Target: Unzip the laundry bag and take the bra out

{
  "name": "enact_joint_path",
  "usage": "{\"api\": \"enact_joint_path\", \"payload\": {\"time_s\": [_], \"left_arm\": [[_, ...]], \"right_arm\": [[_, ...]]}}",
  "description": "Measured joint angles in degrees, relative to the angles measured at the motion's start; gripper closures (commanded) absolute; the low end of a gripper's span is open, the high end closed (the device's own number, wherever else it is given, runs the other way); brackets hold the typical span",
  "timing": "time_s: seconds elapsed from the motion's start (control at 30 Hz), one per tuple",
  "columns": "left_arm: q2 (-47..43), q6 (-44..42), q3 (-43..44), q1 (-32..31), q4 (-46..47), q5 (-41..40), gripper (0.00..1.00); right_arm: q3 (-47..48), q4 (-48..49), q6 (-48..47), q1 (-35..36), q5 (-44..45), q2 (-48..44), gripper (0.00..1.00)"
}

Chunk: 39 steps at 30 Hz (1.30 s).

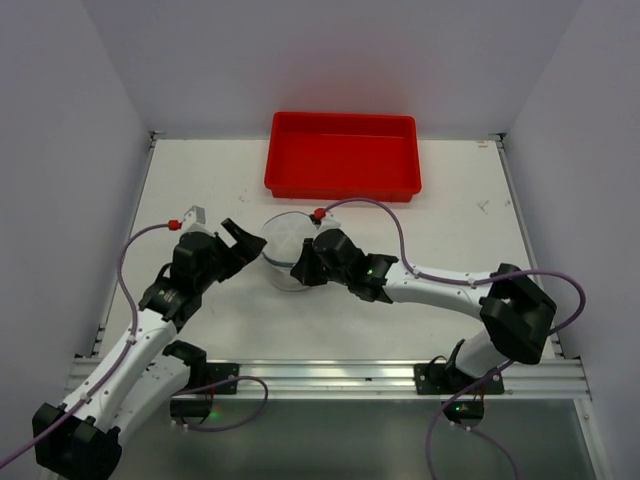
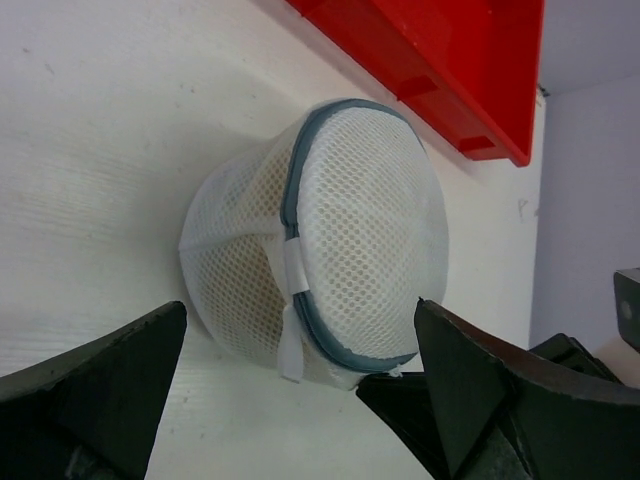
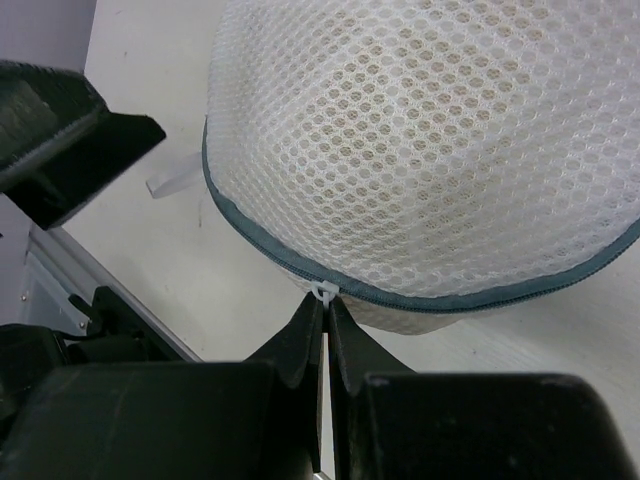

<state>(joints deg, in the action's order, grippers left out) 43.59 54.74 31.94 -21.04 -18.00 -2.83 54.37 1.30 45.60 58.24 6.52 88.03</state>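
Note:
The laundry bag is a round white mesh case with a grey-blue zipper rim, and it lies zipped shut on the table's middle. It also shows in the left wrist view and the right wrist view. My right gripper is shut on the small white zipper pull at the bag's near rim. In the top view this gripper sits at the bag's front right. My left gripper is open and empty just left of the bag, and its jaws stand wide apart, short of it. The bra is hidden; only a tan tint shows through the mesh.
A red rectangular tray stands behind the bag near the back wall, its edge also in the left wrist view. White walls close in the table on the left, right and back. A metal rail runs along the near edge.

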Motion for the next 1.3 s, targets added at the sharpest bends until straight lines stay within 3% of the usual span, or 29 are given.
{"api": "enact_joint_path", "payload": {"time_s": [0.17,0.27,0.33,0.37,0.43,0.47,0.5,0.73,0.97,1.03,1.07,1.13,1.17,1.27,1.3], "left_arm": [[2.1,6.8,-4.1,-4.1,4.2,3.9,0.06],[6.2,9.7,-4.7,-9.1,6.7,4.0,0.22],[9.2,11.0,-4.6,-10.9,9.2,4.2,0.43],[10.4,11.5,-4.6,-11.1,10.1,4.2,0.61],[11.6,12.5,-4.5,-11.3,11.7,4.1,0.80],[11.6,12.6,-4.5,-11.3,12.3,4.0,0.95],[11.5,12.8,-4.5,-11.3,12.7,3.9,1.00],[11.3,8.7,-3.6,-10.2,13.2,5.6,1.00],[17.6,-6.7,0.2,-0.7,13.5,19.7,1.00],[21.5,-12.2,3.1,0.2,12.7,23.5,0.93],[23.6,-14.9,4.9,0.5,12.3,25.1,0.80],[27.3,-19.6,8.4,1.0,12.0,27.3,0.65],[28.9,-21.6,10.0,1.4,12.0,27.8,0.42],[31.6,-24.6,14.2,2.6,10.8,27.9,0.00],[31.7,-24.6,14.8,2.8,10.6,27.5,0.00]], "right_arm": [[0.7,0.0,0.0,0.0,-0.1,0.9,1.00],[0.8,0.0,0.0,0.0,-0.1,1.3,1.00],[0.8,-0.1,0.0,0.0,0.0,1.3,1.00],[0.8,-0.1,0.0,0.0,0.0,1.3,1.00],[0.5,-0.5,-0.2,0.0,0.0,1.2,1.00],[0.2,-0.6,-0.3,0.0,0.0,1.0,1.00],[-0.3,-0.7,-0.4,0.0,0.0,0.6,1.00],[-6.1,-3.3,-3.9,-1.3,2.2,-8.2,1.00],[-10.9,-7.5,-9.1,-4.9,2.5,-17.4,1.00],[-10.9,-8.3,-10.8,-4.9,1.3,-18.2,1.00],[-10.9,-8.7,-11.7,-4.9,0.6,-18.4,1.00],[-10.9,-9.2,-12.9,-4.9,-1.1,-18.3,1.00],[-10.9,-9.5,-13.2,-4.7,-2.1,-18.1,1.00],[-9.7,-9.1,-12.4,-4.0,-4.8,-16.0,1.00],[-9.2,-8.6,-11.7,-3.8,-5.1,-15.1,1.00]]}}
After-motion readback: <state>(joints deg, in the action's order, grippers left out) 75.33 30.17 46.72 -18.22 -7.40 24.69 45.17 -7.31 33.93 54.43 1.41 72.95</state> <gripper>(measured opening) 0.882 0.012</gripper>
